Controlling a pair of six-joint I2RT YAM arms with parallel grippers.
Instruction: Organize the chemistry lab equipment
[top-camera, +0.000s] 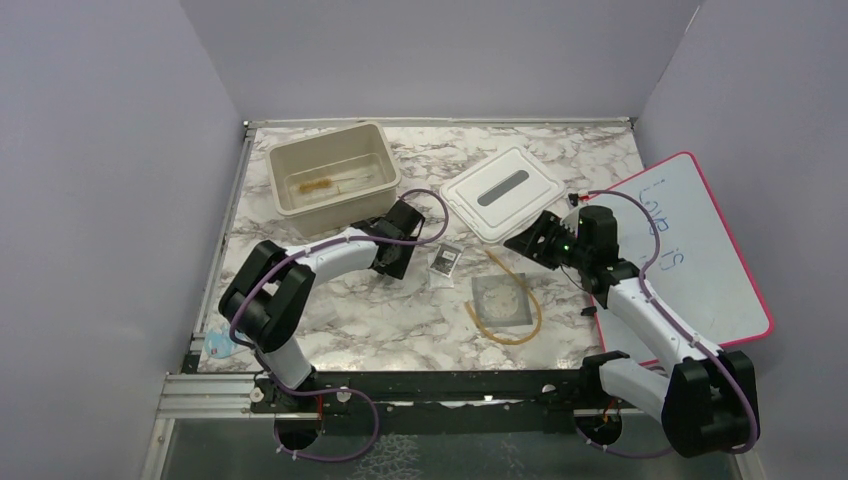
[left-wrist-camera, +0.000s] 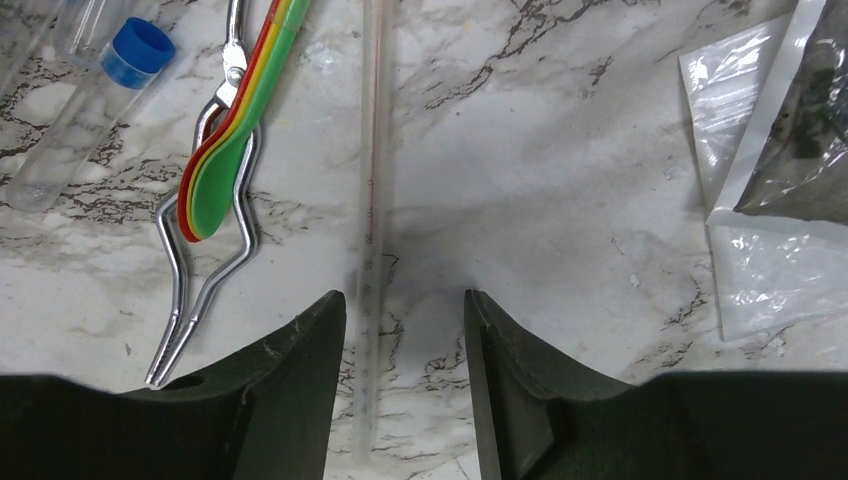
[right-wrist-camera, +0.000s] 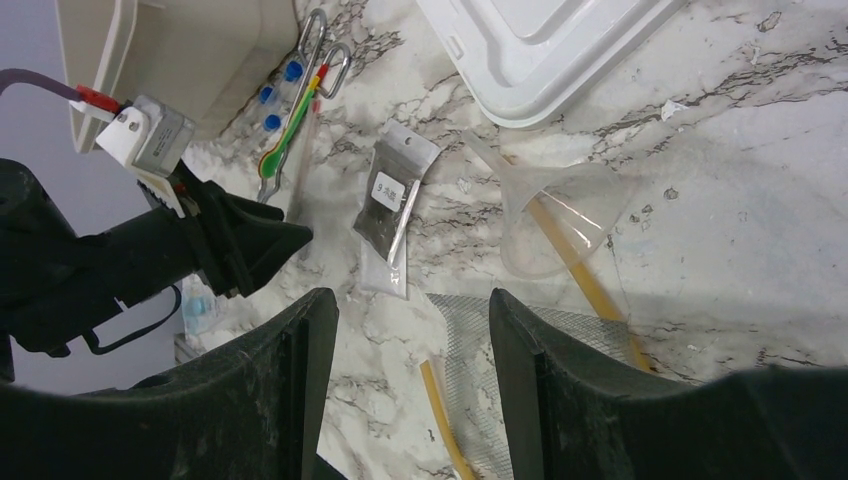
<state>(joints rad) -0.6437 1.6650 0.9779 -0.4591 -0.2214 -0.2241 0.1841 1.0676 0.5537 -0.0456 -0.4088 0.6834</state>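
My left gripper (left-wrist-camera: 403, 300) is open just above the marble table, and a thin clear graduated glass rod (left-wrist-camera: 370, 200) lies between its fingers, close to the left one. To its left lie stacked green, yellow and red spoons (left-wrist-camera: 235, 150) over metal tongs (left-wrist-camera: 200, 270), and a blue-capped tube (left-wrist-camera: 100, 100). The black-and-white packet (left-wrist-camera: 780, 150) lies to the right. My right gripper (right-wrist-camera: 410, 300) is open and empty, hovering over the grey wire gauze (right-wrist-camera: 590, 340) and amber tubing (right-wrist-camera: 445, 420). A clear funnel (right-wrist-camera: 560, 215) lies beyond. A thin brown brush (top-camera: 318, 184) lies in the bin.
The beige bin (top-camera: 290, 200) stands at the back left, right behind my left gripper (top-camera: 392, 262). The white lid (top-camera: 500, 192) lies at the back centre beside my right gripper (top-camera: 520, 240). The red-bordered whiteboard (top-camera: 700, 250) leans at the right. The gauze (top-camera: 500, 300) and tubing sit mid-table.
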